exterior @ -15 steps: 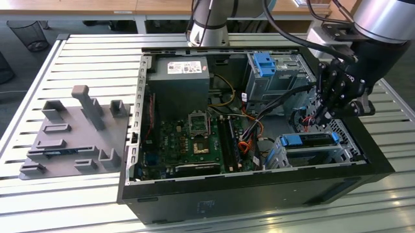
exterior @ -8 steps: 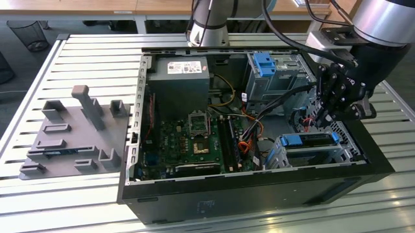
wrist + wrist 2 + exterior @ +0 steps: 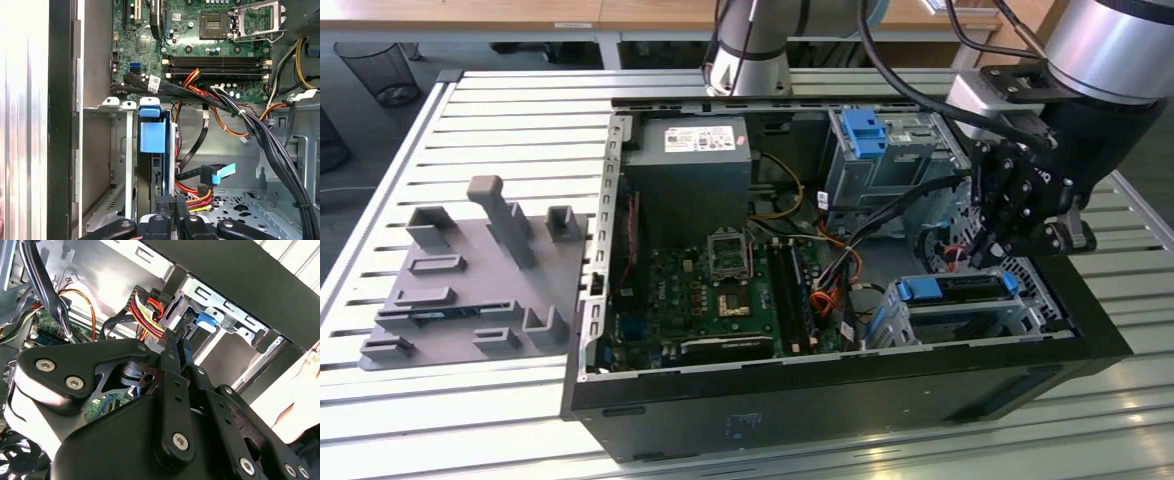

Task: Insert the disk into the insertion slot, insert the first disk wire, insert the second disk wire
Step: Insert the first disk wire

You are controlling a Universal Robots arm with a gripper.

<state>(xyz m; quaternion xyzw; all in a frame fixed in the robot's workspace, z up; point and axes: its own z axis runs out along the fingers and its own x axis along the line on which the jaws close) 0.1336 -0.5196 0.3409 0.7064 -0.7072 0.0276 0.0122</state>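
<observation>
Disk [image 3: 958,287] seated in slot [image 3: 907,325] at case [image 3: 854,400] corner; gripper [image 3: 173,205] pinched together just beside disk's end, near red-yellow wires [image 3: 197,202]. Likely first-wire step, calling for square alignment before any push.

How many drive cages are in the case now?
2. A tall bay with a blue latch, farther back; the insertion slot, holding the disk, nearer, by the hand. Cables may hide others.

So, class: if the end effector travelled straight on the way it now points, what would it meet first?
Probably the disk seated in the insertion slot, directly ahead of the end effector, though depth is unclear.
</observation>
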